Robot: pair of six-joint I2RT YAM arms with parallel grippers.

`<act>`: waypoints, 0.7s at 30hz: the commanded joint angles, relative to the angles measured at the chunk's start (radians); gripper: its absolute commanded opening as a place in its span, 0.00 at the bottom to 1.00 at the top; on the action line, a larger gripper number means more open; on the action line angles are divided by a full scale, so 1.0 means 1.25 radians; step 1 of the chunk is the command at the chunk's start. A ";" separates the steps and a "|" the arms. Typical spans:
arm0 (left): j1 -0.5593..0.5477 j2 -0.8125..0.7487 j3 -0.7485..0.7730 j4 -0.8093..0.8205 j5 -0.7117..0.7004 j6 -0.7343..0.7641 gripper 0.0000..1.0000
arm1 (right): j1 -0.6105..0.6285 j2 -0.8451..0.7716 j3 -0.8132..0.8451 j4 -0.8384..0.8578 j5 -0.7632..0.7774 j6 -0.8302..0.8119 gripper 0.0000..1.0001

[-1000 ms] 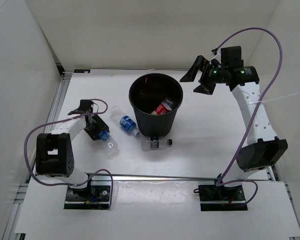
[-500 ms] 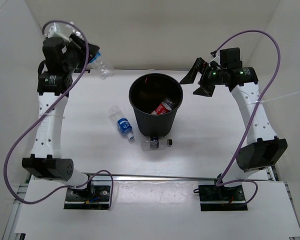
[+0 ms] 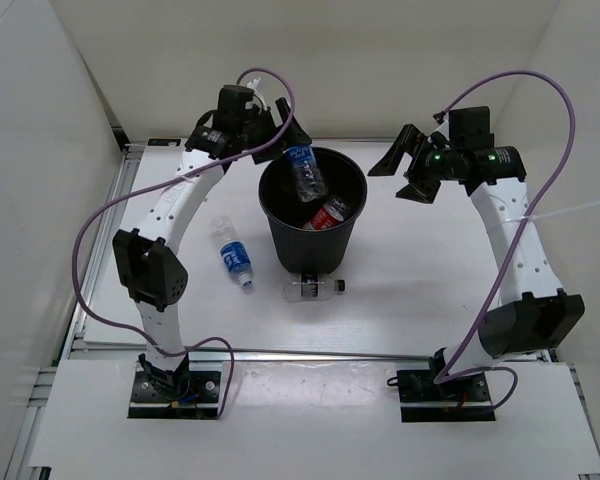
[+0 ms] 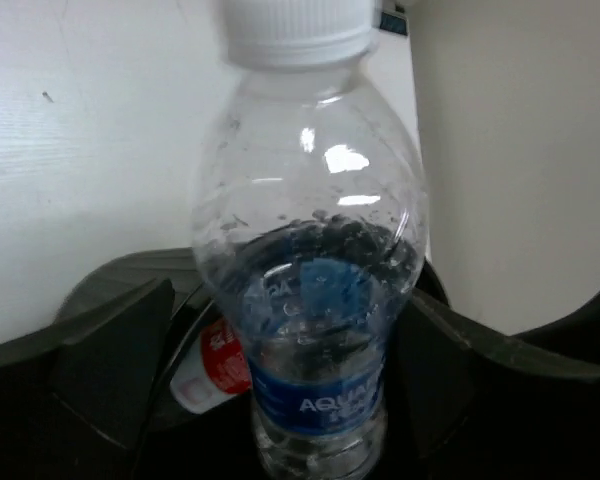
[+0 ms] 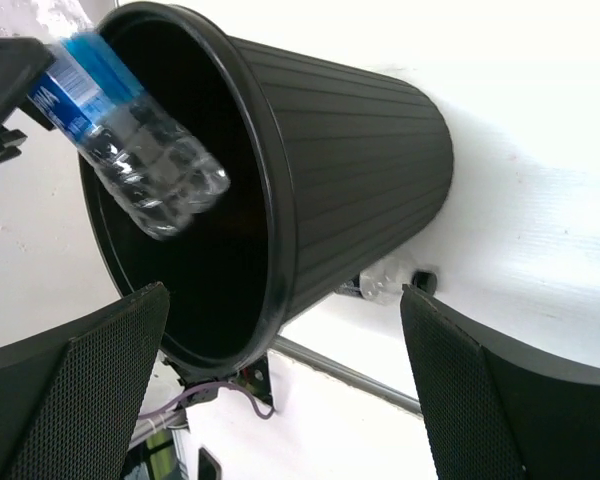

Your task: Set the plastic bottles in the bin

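Finds the left gripper (image 3: 285, 150) swung since a second ago from the near left of the white table (image 3: 430, 260) to the far-left rim of the round black plastic bin (image 3: 310, 250), with the clear blue-labelled plastic bottle (image 3: 305, 175) now tilted over the bin's mouth. From above, shows a red can (image 3: 328, 215) inside the bin, a second blue-labelled bottle (image 3: 235, 255) lying left of it, a clear dark-labelled bottle (image 3: 313, 288) lying at its near side, and the right gripper (image 3: 398, 178) right of the bin, spread and empty.

From the left wrist, shows black fingers (image 4: 110, 350) standing wide on either side of the bottle, a gap at its left.

From the right wrist, shows mesh-faced fingers (image 5: 70, 400) wide apart, the blurred bottle slanting into the bin.
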 commanded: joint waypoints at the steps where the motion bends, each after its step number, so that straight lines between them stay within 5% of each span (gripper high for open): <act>1: -0.008 -0.063 0.016 0.012 0.023 0.031 1.00 | -0.005 -0.042 -0.030 0.021 0.012 0.011 1.00; 8: 0.019 -0.176 -0.010 0.012 -0.062 0.038 1.00 | -0.005 -0.051 -0.047 0.029 0.021 0.018 1.00; 14: 0.134 -0.377 -0.351 0.012 -0.236 0.001 1.00 | -0.013 -0.051 -0.055 0.029 0.021 0.018 1.00; 18: 0.259 -0.428 -0.534 -0.012 -0.129 -0.038 1.00 | -0.013 -0.051 -0.055 0.029 0.021 0.018 1.00; 21: 0.275 -0.420 -0.639 -0.019 -0.095 -0.061 1.00 | -0.020 -0.035 -0.046 0.029 0.013 0.011 1.00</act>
